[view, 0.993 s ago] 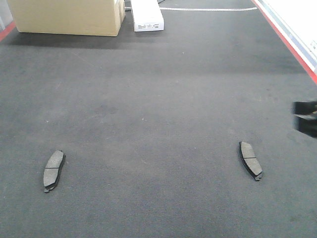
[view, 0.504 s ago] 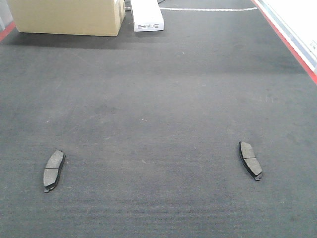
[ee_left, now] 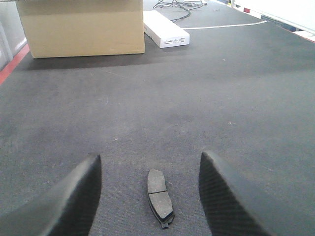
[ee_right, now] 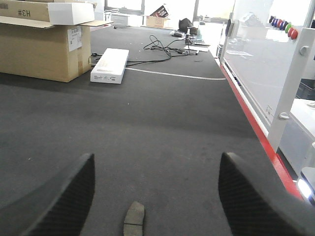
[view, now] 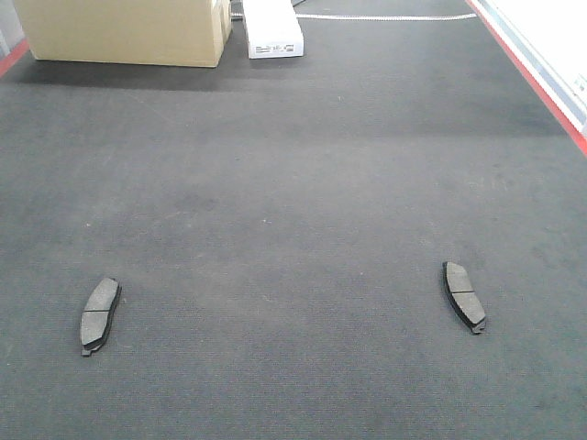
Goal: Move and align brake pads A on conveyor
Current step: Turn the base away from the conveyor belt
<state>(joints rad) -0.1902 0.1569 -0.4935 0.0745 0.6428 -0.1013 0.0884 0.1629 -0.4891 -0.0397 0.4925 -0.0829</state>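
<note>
Two brake pads A lie flat on the dark conveyor (view: 293, 211). One pad (view: 99, 313) is at the near left, the other pad (view: 464, 295) at the near right, both lying roughly lengthwise. Neither gripper shows in the front view. In the left wrist view, my left gripper (ee_left: 150, 169) is open above the belt, and the left pad (ee_left: 160, 197) lies between its fingers (ee_left: 74, 196), untouched. In the right wrist view, my right gripper (ee_right: 156, 169) is open too, with the right pad (ee_right: 134, 219) low between its fingers (ee_right: 251, 196), partly cut off by the frame edge.
A cardboard box (view: 124, 32) and a flat white box (view: 272, 27) stand at the far end of the belt. A red strip (view: 532, 78) runs along the right edge beside a white panel (ee_right: 261, 64). Cables (ee_right: 167, 49) lie beyond the boxes.
A dark blurred gripper part at the right edge of the front view one second ago has left that view. The two pads have not moved.
</note>
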